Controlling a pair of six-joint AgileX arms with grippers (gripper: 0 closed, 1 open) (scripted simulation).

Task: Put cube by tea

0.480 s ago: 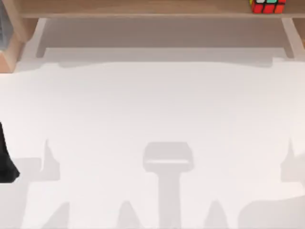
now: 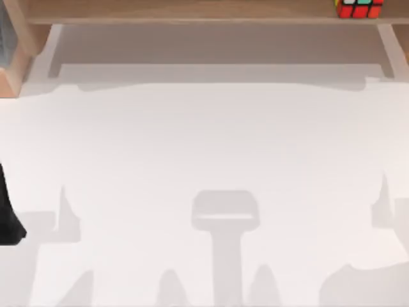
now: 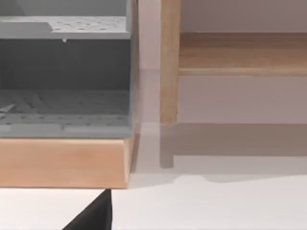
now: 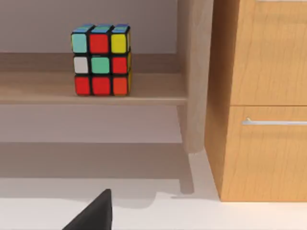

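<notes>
The cube point(image 2: 359, 7) stands on the wooden shelf point(image 2: 192, 11) at the table's far right. Its black frame holds red, green, yellow, white and blue stickers. In the right wrist view the cube point(image 4: 100, 59) sits upright near the shelf's end post, well ahead of my right gripper point(image 4: 93, 214), of which a dark tip shows low over the table. A dark part of my left gripper point(image 3: 93, 216) shows in the left wrist view, and the left arm point(image 2: 7, 214) is at the table's left edge. The tea is out of view.
A wooden drawer cabinet point(image 4: 261, 96) with a metal handle stands right of the shelf post point(image 4: 194, 72). At the far left a grey perforated rack point(image 3: 64, 105) rests on a wooden base point(image 3: 62, 163). The white table point(image 2: 204, 147) stretches between them.
The shadows at the table's right side and front have slid a little to the left. The cube and the left arm have not moved.
</notes>
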